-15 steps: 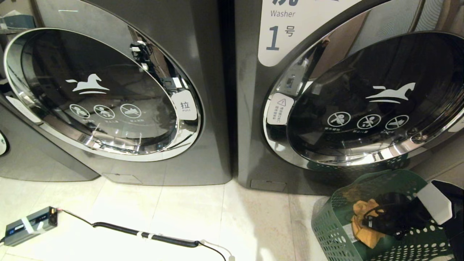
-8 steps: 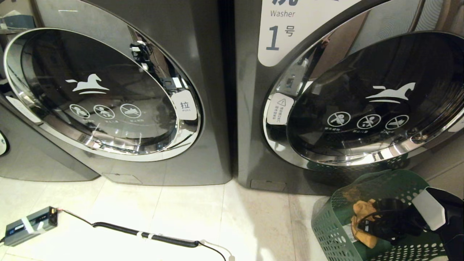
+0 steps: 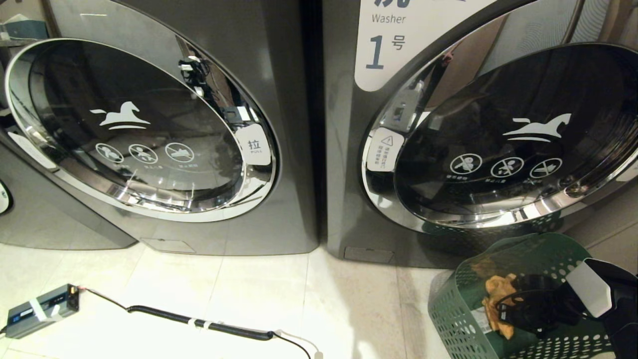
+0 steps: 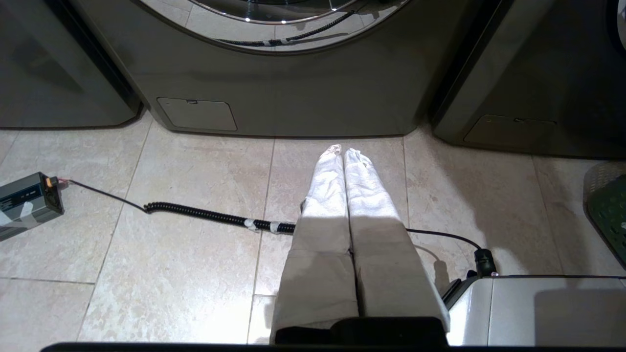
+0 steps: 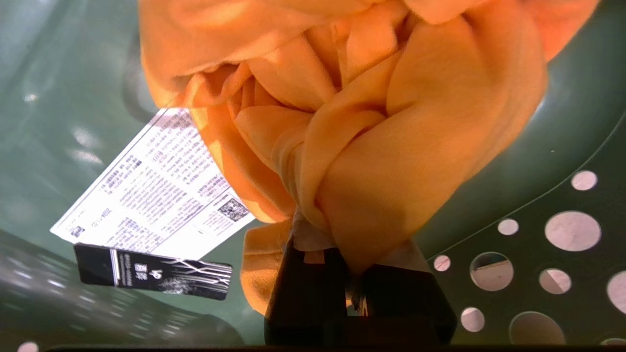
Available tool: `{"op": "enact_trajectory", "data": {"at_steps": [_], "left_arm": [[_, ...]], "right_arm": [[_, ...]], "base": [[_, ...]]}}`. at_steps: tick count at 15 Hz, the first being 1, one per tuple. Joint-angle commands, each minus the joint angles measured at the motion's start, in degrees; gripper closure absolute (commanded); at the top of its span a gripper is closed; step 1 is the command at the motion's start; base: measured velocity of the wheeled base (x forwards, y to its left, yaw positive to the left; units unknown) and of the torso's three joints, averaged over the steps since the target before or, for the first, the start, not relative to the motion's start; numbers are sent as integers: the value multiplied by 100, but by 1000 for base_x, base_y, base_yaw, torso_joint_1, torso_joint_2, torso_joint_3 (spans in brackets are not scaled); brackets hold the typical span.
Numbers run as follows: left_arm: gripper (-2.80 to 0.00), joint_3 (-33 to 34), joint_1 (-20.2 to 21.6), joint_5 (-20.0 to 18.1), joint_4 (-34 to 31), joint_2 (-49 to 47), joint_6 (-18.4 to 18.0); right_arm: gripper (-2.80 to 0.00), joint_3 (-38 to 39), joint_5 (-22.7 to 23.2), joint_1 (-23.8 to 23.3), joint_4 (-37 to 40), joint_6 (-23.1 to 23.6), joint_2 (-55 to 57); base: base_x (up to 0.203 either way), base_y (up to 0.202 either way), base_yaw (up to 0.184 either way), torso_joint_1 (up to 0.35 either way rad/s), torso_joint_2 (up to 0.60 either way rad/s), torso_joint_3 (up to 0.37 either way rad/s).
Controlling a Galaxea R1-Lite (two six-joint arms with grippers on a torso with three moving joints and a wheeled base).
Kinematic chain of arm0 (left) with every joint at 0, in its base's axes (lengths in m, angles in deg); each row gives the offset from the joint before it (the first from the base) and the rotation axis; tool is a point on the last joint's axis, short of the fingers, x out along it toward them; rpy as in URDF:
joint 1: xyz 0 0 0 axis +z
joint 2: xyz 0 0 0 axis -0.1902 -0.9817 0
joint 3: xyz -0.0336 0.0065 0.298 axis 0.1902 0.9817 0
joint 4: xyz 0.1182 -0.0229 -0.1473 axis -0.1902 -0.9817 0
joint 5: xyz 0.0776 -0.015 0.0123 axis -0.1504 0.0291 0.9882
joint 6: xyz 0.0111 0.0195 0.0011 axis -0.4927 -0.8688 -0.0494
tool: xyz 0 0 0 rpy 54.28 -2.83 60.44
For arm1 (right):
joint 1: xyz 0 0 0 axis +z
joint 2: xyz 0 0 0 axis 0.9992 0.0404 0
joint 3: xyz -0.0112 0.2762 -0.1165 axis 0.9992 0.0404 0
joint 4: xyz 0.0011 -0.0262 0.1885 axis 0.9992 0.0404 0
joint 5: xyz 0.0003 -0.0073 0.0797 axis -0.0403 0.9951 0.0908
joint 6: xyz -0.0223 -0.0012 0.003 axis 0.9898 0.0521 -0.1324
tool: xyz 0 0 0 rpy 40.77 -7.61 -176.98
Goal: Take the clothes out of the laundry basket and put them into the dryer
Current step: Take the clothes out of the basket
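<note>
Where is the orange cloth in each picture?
Head view: the clothes lie low on the right, inside the laundry basket, with the right gripper on them.
Left wrist view: not in it; only the basket's edge shows.
Right wrist view: the clothes fill the middle, pinched by the right gripper.
Shared landmark: the green basket with round holes.

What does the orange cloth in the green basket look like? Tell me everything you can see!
The clothes are one soft, thin bundle of bright yellow-orange fabric, bunched into deep folds. It sits inside the laundry basket, a dark green tub with round holes. The right gripper is shut on a fold of it. A white printed tag and a black tag show beside the cloth. From the head view only a small orange patch shows, partly hidden behind the black arm.
</note>
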Motion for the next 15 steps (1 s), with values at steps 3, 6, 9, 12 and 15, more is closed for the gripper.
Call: {"op": "enact_trajectory", "data": {"at_steps": [3,6,9,12,15], "left_arm": [[0,0,1,-1,1,2,1],[0,0,0,-1,1,2,1],[0,0,0,-1,1,2,1],[0,0,2,-1,1,2,1],[0,0,8,0,1,2,1]], "right_arm": [[0,-1,-5,-15,-19,-4,-27],[0,59,-5,-7,-8,-4,-209],[0,853,0,-3,-3,68,-931],[0,2087,-14,50,-31,81,-1891],[0,3237,-28,121,-281,64,-2851]], "base": [[0,0,0,0,0,0],[0,0,0,0,0,0],[0,0,0,0,0,0],[0,0,0,0,0,0],[0,0,0,0,0,0]]}}
